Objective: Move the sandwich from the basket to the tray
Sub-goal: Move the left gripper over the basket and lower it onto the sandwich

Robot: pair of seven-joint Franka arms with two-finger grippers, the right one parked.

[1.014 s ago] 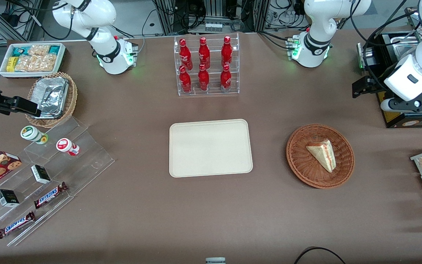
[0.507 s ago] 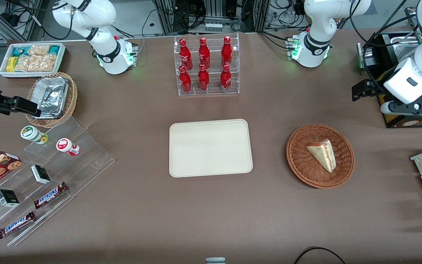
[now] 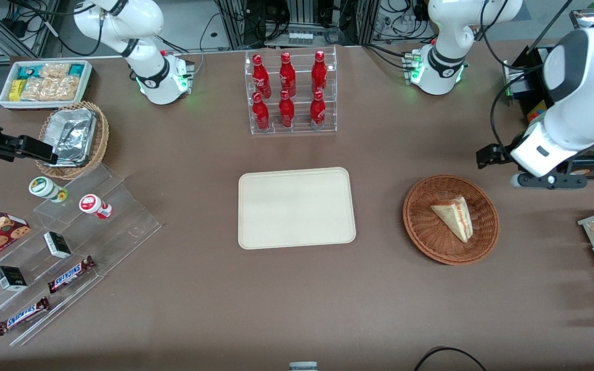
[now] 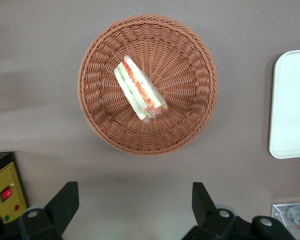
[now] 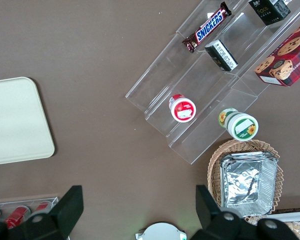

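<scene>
a: front view first. where is the small triangular wedge sandwich (image 3: 452, 216) of pale bread sitting?

b: it is lying in the round reddish-brown woven wicker basket (image 3: 421, 232), clear-wrapped, with its red and orange filling layers showing along the cut side. the basket is resting on the brown table (image 3: 297, 299), toward the working arm's end.

a: and the flat cream-beige rectangular tray (image 3: 296, 207)?

b: it is lying beside the basket, well apart from it, toward the parked arm's end, with nothing on it. the clear acrylic rack of red bottles (image 3: 290, 93) is standing farther from the front camera than the tray.

a: where is the left arm's gripper (image 4: 135, 200) hanging?

b: it is hanging above the table just beside the basket, a little farther from the front camera than the basket's rim and not touching anything. in the left wrist view its two dark fingers (image 4: 65, 202) are standing wide apart, holding nothing, with bare table between them.

a: is that wrist view showing the sandwich too?

b: yes, the sandwich is lying slantwise near the middle of the basket, and one edge of the tray is showing beside it.
</scene>
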